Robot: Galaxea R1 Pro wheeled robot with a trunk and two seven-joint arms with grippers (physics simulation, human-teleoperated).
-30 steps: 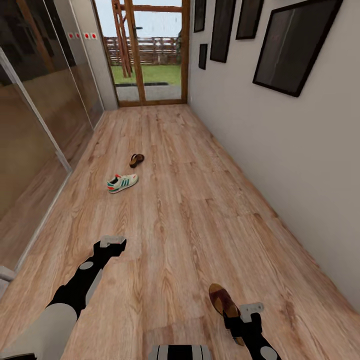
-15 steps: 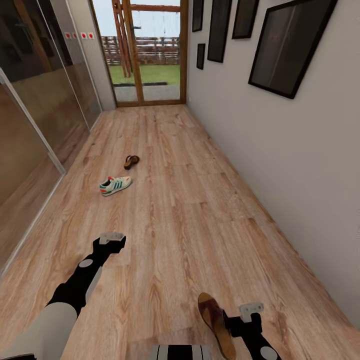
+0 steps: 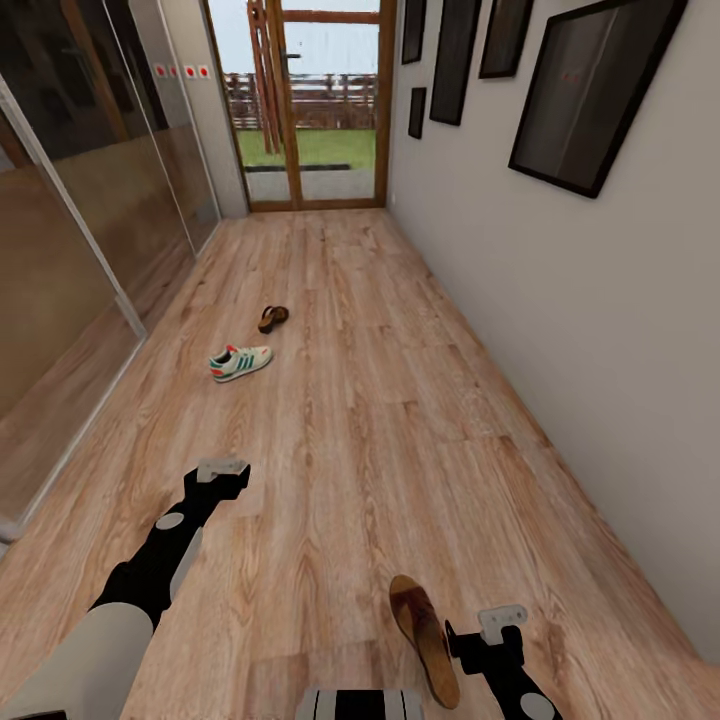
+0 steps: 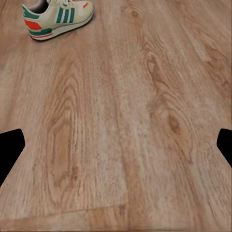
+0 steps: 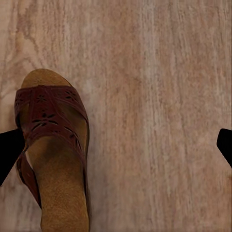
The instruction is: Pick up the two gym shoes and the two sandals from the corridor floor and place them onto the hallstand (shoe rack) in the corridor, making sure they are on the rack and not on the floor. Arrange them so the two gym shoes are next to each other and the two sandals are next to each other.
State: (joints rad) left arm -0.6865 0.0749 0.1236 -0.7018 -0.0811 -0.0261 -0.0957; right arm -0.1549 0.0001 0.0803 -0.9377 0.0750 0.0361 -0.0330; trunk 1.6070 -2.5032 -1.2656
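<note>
One white gym shoe (image 3: 241,362) with green stripes lies on the corridor floor (image 3: 380,420) ahead and to the left; it also appears ahead of the left fingers (image 4: 57,18). A brown sandal (image 3: 272,318) lies just beyond it. A second sandal (image 3: 423,625) rests on the planks close to my base, just left of my right gripper (image 3: 495,628). That sandal (image 5: 53,154) touches or lies under one of the wide-open fingers; which, I cannot tell. My left gripper (image 3: 222,472) hovers open over bare planks (image 4: 116,145). The other gym shoe and the hallstand are out of view.
A glass sliding wall (image 3: 70,230) runs along the left. A white wall (image 3: 600,330) with dark framed pictures (image 3: 590,90) bounds the right. A glazed wooden door (image 3: 310,110) closes the far end. The floor stretches open between the shoes and me.
The camera has shifted a little. The near sandal, which overlapped the right gripper a second ago, now lies flatter just left of it. The left arm has kept its place.
</note>
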